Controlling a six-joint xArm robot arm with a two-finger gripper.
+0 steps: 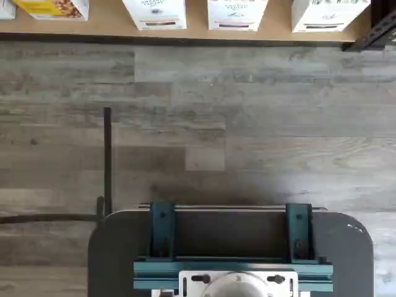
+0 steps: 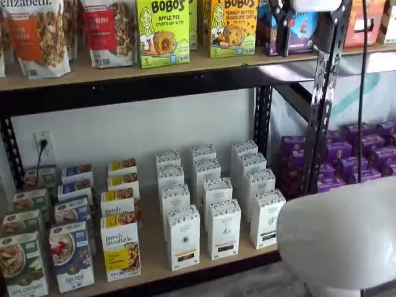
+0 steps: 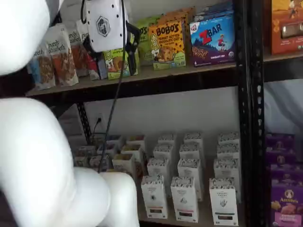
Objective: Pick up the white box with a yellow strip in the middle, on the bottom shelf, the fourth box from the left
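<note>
The white box (image 2: 184, 238) stands at the front of the bottom shelf (image 2: 154, 267), right of a yellow "purely elizabeth" box (image 2: 120, 249). A thin yellowish-and-dark band runs low on its front. It also shows in a shelf view (image 3: 155, 196) and in the wrist view (image 1: 154, 12), at the edge of the tan board (image 1: 111, 25). Two like white cartons (image 2: 224, 229) stand to its right. My gripper (image 3: 131, 52) hangs high, in front of the upper shelf, far above the box. Its black fingers (image 2: 281, 28) show side-on, with a clear gap.
My white arm links fill a shelf view's left (image 3: 38, 156) and another's lower right corner (image 2: 340, 235). A black rack upright (image 2: 322, 105) stands right of the white cartons, with purple boxes (image 2: 365, 154) beyond. A cable (image 3: 113, 94) hangs from the gripper. The wrist view shows grey plank floor (image 1: 247, 111) and a teal-bracketed mount (image 1: 232, 247).
</note>
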